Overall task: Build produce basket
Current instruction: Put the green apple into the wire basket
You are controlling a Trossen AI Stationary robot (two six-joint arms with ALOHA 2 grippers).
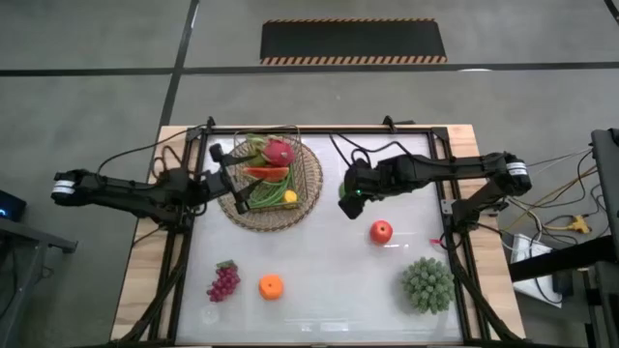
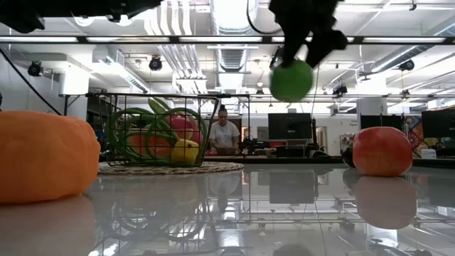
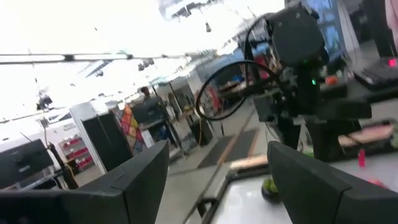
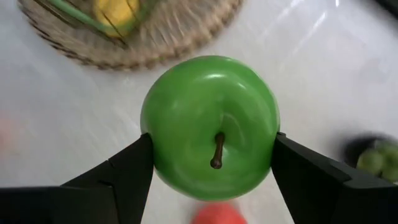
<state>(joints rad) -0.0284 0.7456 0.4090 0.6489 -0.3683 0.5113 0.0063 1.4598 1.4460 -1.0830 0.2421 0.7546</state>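
Observation:
The dark wire basket (image 1: 308, 184) sits at the table's far left of centre, holding a pink dragon fruit (image 1: 280, 152), green beans (image 1: 263, 193) and a yellow lemon (image 1: 289, 197). My right gripper (image 1: 348, 203) hangs to the right of the basket, shut on a green apple (image 2: 291, 80). My left gripper (image 1: 230, 179) is open over the basket's left rim and holds nothing. A red apple (image 1: 381, 231), an orange (image 1: 271, 286) and purple grapes (image 1: 223, 280) lie on the table. My right gripper pinches the green apple (image 4: 210, 144) between its two fingers (image 4: 127, 168), one on each opposite side (image 4: 149, 149). The fingers come from above, pointing down. The apple's stem (image 4: 216, 152) faces the wrist. The apple is lifted clear, high above the table.
A large spiky green cluster (image 1: 427, 284) stands near the table's near right corner. The table is glossy white, with a wooden frame (image 1: 145, 261) around it. Bare table lies between the basket and the red apple. A person (image 2: 225, 135) stands far behind the table.

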